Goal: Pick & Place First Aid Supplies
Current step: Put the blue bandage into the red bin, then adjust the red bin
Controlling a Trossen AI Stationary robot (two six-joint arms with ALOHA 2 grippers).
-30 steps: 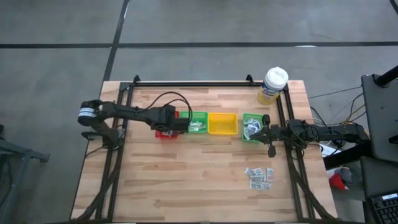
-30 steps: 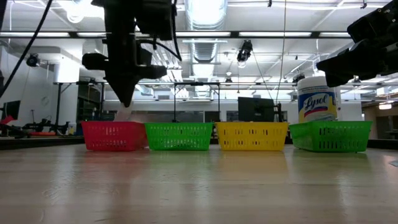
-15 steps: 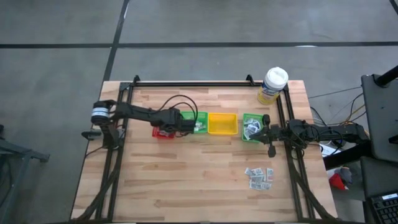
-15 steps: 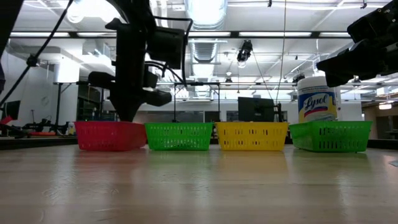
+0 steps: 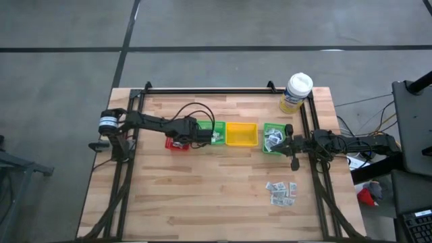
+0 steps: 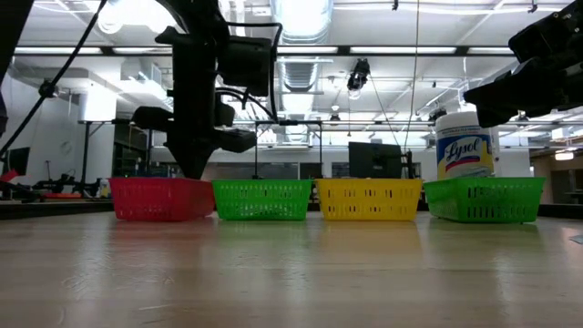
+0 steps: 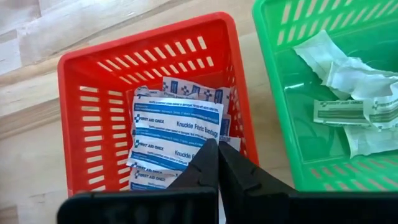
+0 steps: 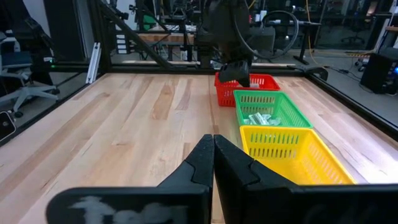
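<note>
A wooden table point(image 5: 202, 196) carries four plastic trays in a row across its middle: a red tray point(image 5: 174, 144) at the left, a green tray point(image 5: 217, 126) touching it, a yellow tray point(image 5: 241, 134) next, then a second green tray point(image 5: 265, 128) set slightly apart. A white-lidded, yellow-labelled tub point(image 5: 295, 92) stands at the far right corner.

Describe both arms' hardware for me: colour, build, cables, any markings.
Both arms are dark, slim and jointed. The left arm has a white-and-blue banded collar near its base and a black cable looping above its wrist. The left pincer and right pincer each end in two flat, tapered black fingers. The right arm looks plain.
</note>
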